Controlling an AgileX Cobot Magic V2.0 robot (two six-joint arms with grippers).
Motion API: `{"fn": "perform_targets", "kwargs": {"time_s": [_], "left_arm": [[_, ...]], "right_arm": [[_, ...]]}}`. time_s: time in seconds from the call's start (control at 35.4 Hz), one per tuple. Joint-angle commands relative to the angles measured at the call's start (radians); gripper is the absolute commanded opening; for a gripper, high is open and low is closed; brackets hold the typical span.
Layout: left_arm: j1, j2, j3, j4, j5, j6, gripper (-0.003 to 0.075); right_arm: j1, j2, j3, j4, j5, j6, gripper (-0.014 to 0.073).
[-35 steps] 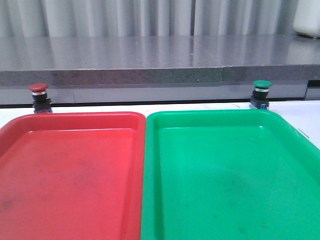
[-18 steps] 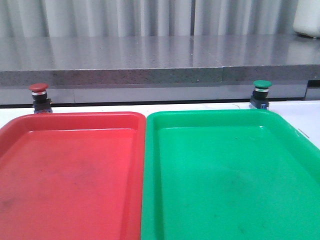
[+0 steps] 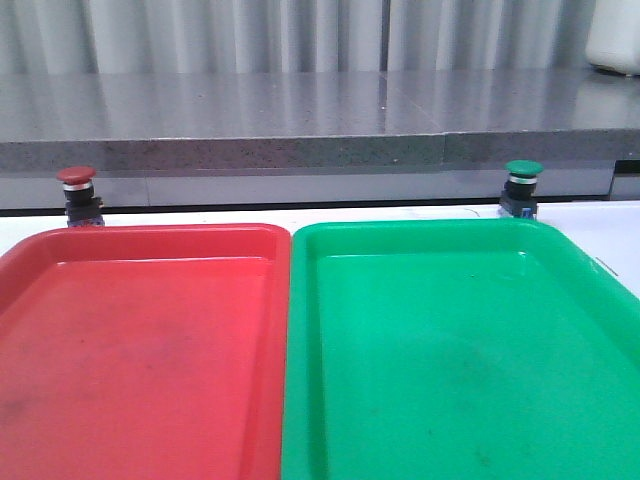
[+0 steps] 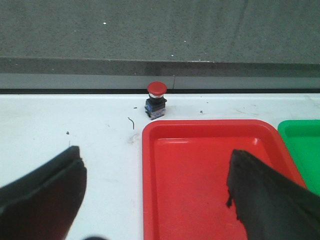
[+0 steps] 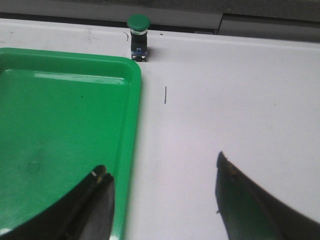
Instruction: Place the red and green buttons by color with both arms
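Note:
The red button (image 3: 78,194) stands upright on the white table behind the red tray (image 3: 40,245), at the far left. It also shows in the left wrist view (image 4: 156,100), beyond the red tray (image 4: 150,165). The green button (image 3: 522,187) stands upright behind the green tray (image 3: 560,240); in the right wrist view (image 5: 138,36) it stands just past the tray's far corner (image 5: 131,75). My left gripper (image 4: 155,180) is open and empty, well short of the red button. My right gripper (image 5: 162,185) is open and empty, held well above the green tray's rim. Neither gripper shows in the front view.
A grey stone ledge (image 3: 320,120) runs along the back, just behind both buttons. The two trays lie side by side and fill the near table. Bare white table (image 5: 235,100) lies right of the green tray and left of the red tray (image 4: 60,125).

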Motion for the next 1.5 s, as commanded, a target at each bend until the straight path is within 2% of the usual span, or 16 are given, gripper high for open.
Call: {"fn": "perform_targets", "kwargs": {"time_s": [0.0,0.48,0.82,1.02,1.24,1.3,1.41,1.47], "left_arm": [[-0.031,0.097,-0.067,-0.011,-0.100,-0.004,0.0565],[-0.044,0.758,-0.353,-0.011,-0.243,-0.004,0.0565],[-0.036,1.234,-0.710,-0.011,-0.239,-0.004,0.0565],[-0.011,1.397,-0.850,-0.011,-0.241,-0.004,0.0565],[-0.007,1.501,-0.911,-0.011,-0.245,-0.006,0.0559],[-0.007,1.509,-0.911,-0.011,-0.243,-0.006,0.0505],[-0.009,1.509,-0.916,-0.016,-0.239,-0.006,0.0321],[-0.010,1.505,-0.935,-0.016,-0.210,-0.006,0.0258]], "right_arm": [[0.002,0.010,-0.034,-0.009,-0.068,-0.012,0.0468],[0.002,0.010,-0.034,-0.009,-0.068,-0.012,0.0468],[0.002,0.010,-0.034,-0.009,-0.068,-0.012,0.0468],[0.002,0.010,-0.034,-0.009,-0.068,-0.012,0.0468],[0.002,0.010,-0.034,-0.009,-0.068,-0.012,0.0468],[0.002,0.010,-0.034,-0.009,-0.068,-0.012,0.0468],[0.002,0.010,-0.034,-0.009,-0.068,-0.012,0.0468],[0.002,0.010,-0.034,-0.009,-0.068,-0.012,0.0468]]}}
